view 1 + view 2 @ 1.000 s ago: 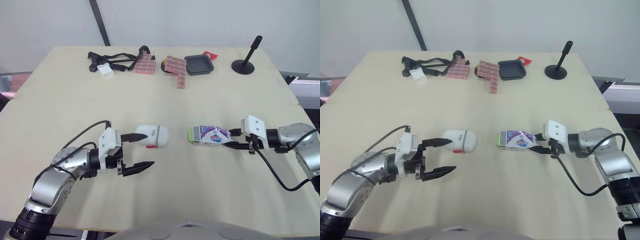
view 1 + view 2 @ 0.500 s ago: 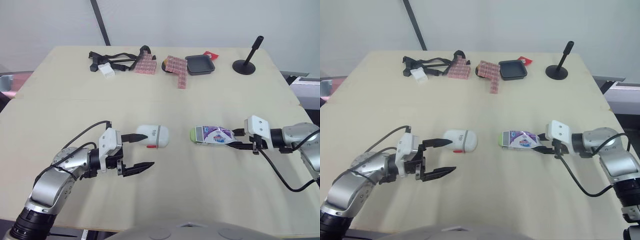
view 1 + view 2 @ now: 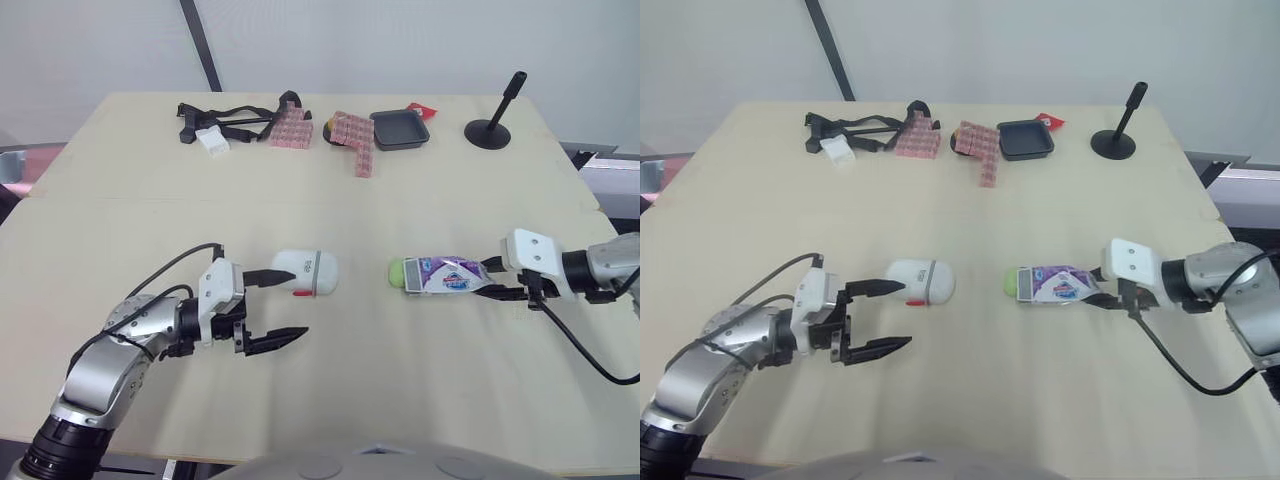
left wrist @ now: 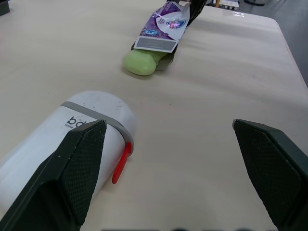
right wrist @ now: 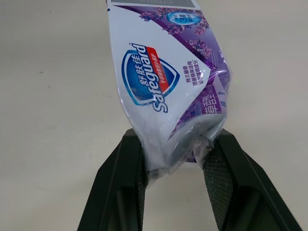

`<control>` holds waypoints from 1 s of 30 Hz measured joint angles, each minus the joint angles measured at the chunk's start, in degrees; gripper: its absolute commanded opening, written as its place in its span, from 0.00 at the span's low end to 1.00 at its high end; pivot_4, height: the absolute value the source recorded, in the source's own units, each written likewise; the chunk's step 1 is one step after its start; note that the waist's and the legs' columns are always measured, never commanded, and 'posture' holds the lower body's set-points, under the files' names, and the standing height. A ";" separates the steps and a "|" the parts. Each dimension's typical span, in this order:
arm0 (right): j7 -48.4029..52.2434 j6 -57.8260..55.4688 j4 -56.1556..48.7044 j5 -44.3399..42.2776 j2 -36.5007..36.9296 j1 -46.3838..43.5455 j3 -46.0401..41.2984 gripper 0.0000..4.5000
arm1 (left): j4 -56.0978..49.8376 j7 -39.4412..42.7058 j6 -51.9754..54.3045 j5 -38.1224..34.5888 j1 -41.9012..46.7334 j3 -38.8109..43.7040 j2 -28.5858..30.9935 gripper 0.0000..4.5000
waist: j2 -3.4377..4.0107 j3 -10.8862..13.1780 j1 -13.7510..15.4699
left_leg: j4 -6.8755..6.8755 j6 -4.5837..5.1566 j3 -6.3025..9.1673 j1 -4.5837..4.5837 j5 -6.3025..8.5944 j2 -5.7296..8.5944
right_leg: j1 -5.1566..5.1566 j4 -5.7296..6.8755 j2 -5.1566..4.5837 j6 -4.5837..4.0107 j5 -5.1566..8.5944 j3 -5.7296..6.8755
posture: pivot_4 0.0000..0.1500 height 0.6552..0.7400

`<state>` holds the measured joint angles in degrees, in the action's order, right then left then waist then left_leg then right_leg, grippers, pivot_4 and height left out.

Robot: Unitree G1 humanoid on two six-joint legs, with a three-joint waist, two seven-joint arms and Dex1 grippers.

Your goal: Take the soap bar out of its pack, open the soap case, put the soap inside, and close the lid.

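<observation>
Beige table point(image 3: 330, 200): right pincer point(image 3: 497, 290) clamps the soap pack point(image 3: 450, 274), left pincer point(image 3: 297, 300) gapes beside the soap case point(image 3: 308, 272).

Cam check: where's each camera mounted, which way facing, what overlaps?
Left eye view: head, facing forward and down over the table; both arms, left end effector by the soap case, right end effector pinching the soap pack.
Right eye view: stereo twin, same scene.
Left wrist view: left wrist, along its open fingers, past the soap case toward the soap pack and soap bar.
Right wrist view: right wrist, along its fingers clamped on the soap pack.
Both wrist views share the soap pack.
</observation>
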<state>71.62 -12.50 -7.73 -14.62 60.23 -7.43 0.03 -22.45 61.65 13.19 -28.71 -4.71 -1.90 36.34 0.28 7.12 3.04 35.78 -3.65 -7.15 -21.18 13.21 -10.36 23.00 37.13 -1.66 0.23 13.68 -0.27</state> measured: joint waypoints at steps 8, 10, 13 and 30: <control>0.71 -3.81 -2.75 -0.15 1.56 0.52 -0.55 0.37 | 0.99 0.19 -0.29 0.18 0.33 -0.41 0.00 1.00 | 0.00 0.00 0.04 | 0.00 0.00 0.00 0.00 0.00 -0.01 | 0.00 0.00 0.00 0.00 0.00 0.00 | 1.00 1.00; 0.83 -3.97 -2.75 -0.16 1.87 0.70 -0.75 0.37 | 0.99 0.19 -0.32 0.18 0.36 -0.41 0.00 1.00 | 0.00 0.00 0.06 | 0.00 0.00 0.00 0.00 0.00 -0.01 | 0.00 0.00 0.00 0.00 0.00 0.00 | 1.00 1.00; 0.84 -3.96 -2.60 -0.15 2.00 0.88 -1.28 0.37 | 1.01 0.19 -0.34 0.18 0.47 -0.41 0.00 1.00 | 0.00 0.00 0.05 | 0.00 0.01 0.00 0.00 0.00 -0.01 | 0.00 0.00 0.00 0.00 0.00 0.00 | 1.00 1.00; 5.20 -5.07 -0.88 -4.16 5.64 14.61 -20.22 0.37 | 1.39 1.93 -0.51 -1.95 1.92 0.46 -0.04 1.00 | 0.02 -0.01 0.43 | 0.02 0.05 -0.01 -0.02 0.03 -0.01 | 0.00 -0.02 -0.01 -0.01 0.00 0.01 | 1.00 1.00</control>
<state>76.82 -17.57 -8.61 -18.78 65.87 7.18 -20.19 -21.07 63.58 12.68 -30.67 -2.79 -1.45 36.30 0.29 7.11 3.47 35.80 -3.60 -7.16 -21.20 13.24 -10.36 23.00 37.11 -1.67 0.23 13.68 -0.26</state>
